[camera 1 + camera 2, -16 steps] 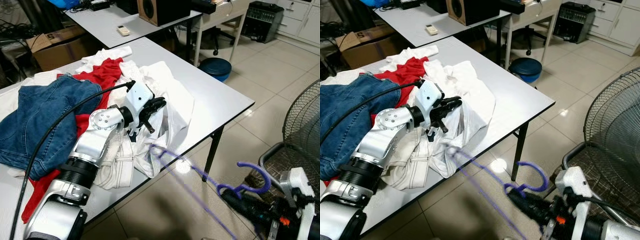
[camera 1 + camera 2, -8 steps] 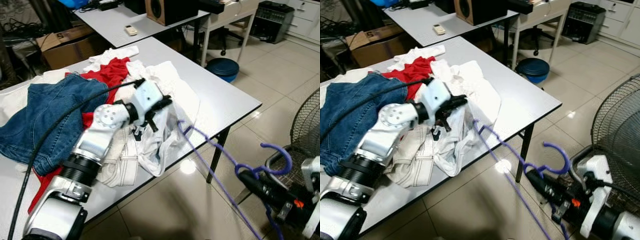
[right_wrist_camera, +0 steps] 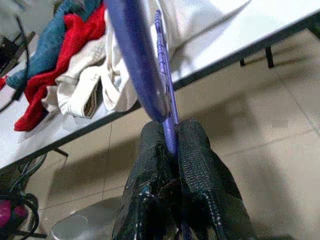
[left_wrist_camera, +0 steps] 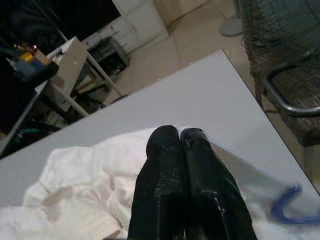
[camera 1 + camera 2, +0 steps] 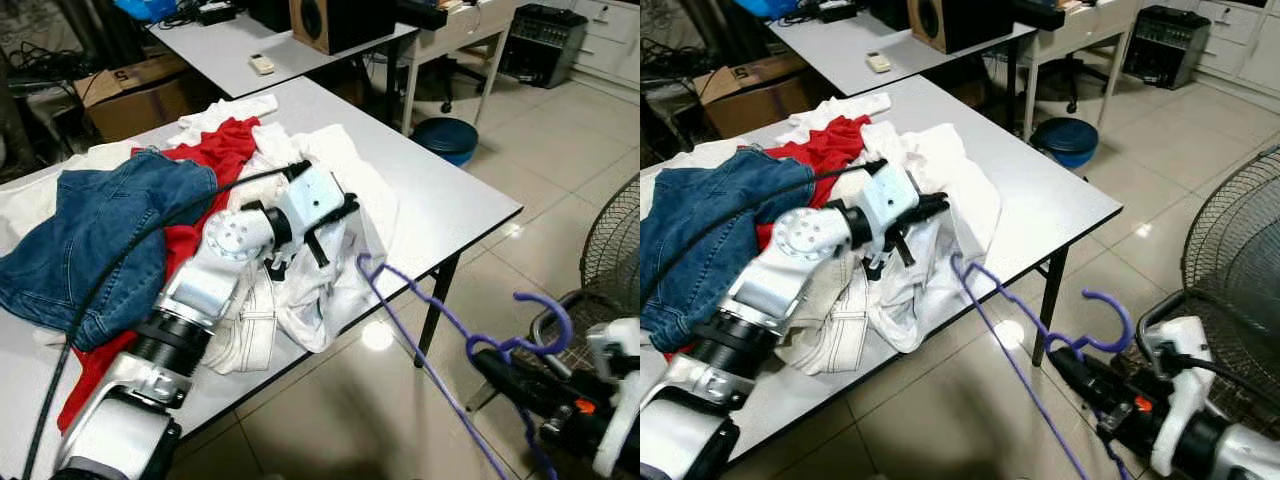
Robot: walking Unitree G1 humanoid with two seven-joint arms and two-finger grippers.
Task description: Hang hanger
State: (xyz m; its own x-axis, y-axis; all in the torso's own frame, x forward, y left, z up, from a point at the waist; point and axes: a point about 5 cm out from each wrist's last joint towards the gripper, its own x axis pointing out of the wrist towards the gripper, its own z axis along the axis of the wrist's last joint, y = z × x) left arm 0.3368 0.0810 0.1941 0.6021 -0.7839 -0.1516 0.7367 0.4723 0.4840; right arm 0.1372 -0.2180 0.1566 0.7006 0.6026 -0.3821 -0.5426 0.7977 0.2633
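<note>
Purple hanger [image 5: 1040,330] runs from frame center down to lower right; its lower end is cut off by the bottom edge, and part of the neck is hidden behind the right gripper [image 3: 171,131], whose fingers are pinched tight on the wire just below the hook. The hanger's far corner sits at the edge of the grey table [image 5: 440,205], just beside the white garment [image 5: 335,235].

Left gripper [image 4: 181,134] at frame center: fingers pressed together with white cloth at their tips. Can't tell whether cloth is caught between them. Jeans [image 5: 95,235] and red cloth [image 5: 215,150] in the left half are partly buried under each other.

Cardboard box [image 5: 130,90] upper left shows a "5"; the rest is unreadable.

Versus half a second ago, the hanger's corner is a bit lower and the right gripper has shifted slightly at about the same height.
</note>
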